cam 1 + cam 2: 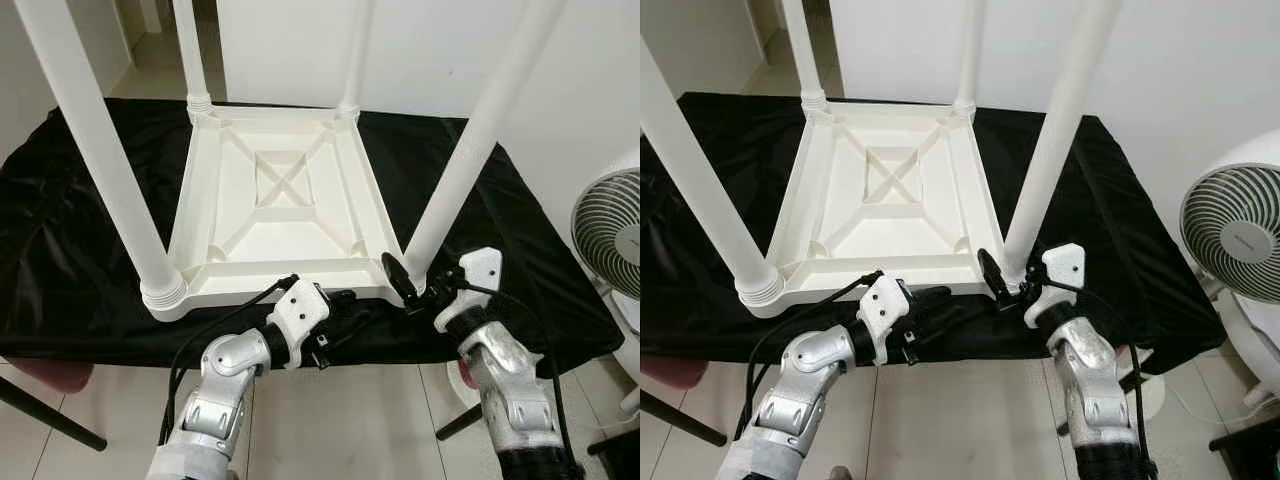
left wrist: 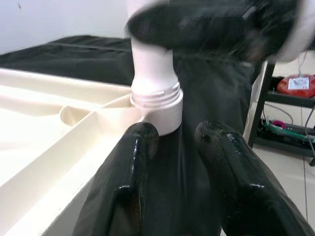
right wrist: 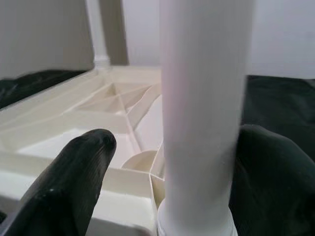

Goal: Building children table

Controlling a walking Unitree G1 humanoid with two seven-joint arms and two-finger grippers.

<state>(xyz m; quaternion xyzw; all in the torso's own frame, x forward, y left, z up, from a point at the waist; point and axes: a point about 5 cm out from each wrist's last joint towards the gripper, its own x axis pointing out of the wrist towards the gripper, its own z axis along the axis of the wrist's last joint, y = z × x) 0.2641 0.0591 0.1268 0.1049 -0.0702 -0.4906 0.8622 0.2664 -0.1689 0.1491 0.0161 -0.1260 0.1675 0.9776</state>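
Children's table [image 1: 275,200] lay upside down on black-draped counter [image 1: 60,260] | right gripper [image 1: 418,288] fingers straddled near-right leg [image 1: 470,150] base, grasp unconfirmed | left gripper [image 1: 345,310] fingers parted, ungrasping, by front edge.

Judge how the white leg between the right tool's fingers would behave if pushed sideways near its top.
The leg looks like a stiff, smooth plastic tube, so it would probably not bend much. It rises tall from a threaded socket at the table corner, so a push may lever that joint. The right tool straddles its base; the glossy surface might slip.
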